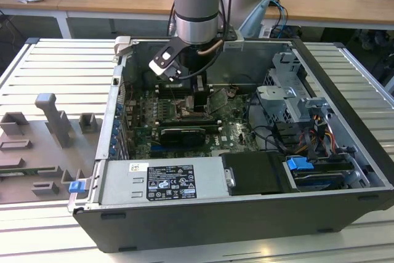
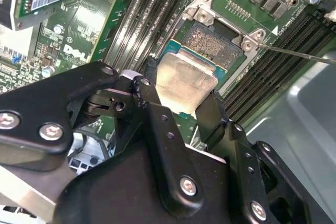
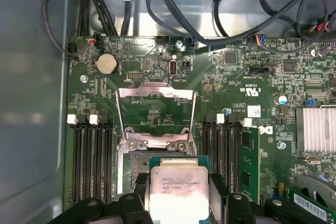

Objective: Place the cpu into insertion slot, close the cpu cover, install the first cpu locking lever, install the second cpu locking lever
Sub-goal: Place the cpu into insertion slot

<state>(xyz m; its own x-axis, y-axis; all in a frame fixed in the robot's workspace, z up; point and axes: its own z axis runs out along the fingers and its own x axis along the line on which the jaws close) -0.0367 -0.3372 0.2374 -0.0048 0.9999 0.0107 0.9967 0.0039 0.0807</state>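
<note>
My gripper (image 1: 200, 98) hangs inside the open computer case, shut on the cpu (image 2: 186, 82). The cpu (image 3: 176, 190) is a flat square chip with a pale metal top, pinched at two opposite edges by the black fingers (image 2: 212, 114). It hovers just above the insertion slot (image 2: 216, 40), partly over it and slightly tilted. In the first wrist view the insertion slot (image 3: 134, 163) shows beside the chip. The cpu cover (image 3: 155, 93), a silver frame with a cut-out middle, stands flipped open beyond the slot. A thin metal locking lever (image 2: 294, 53) sticks out sideways from the slot's corner.
Long black memory slots (image 3: 92, 156) flank the socket on both sides. A black expansion card (image 1: 181, 135) lies in front of it, then the power supply (image 1: 163, 183). The drive cage (image 1: 289, 93) and cables fill the exterior view's right. A grey fixture (image 1: 52, 121) sits outside the case.
</note>
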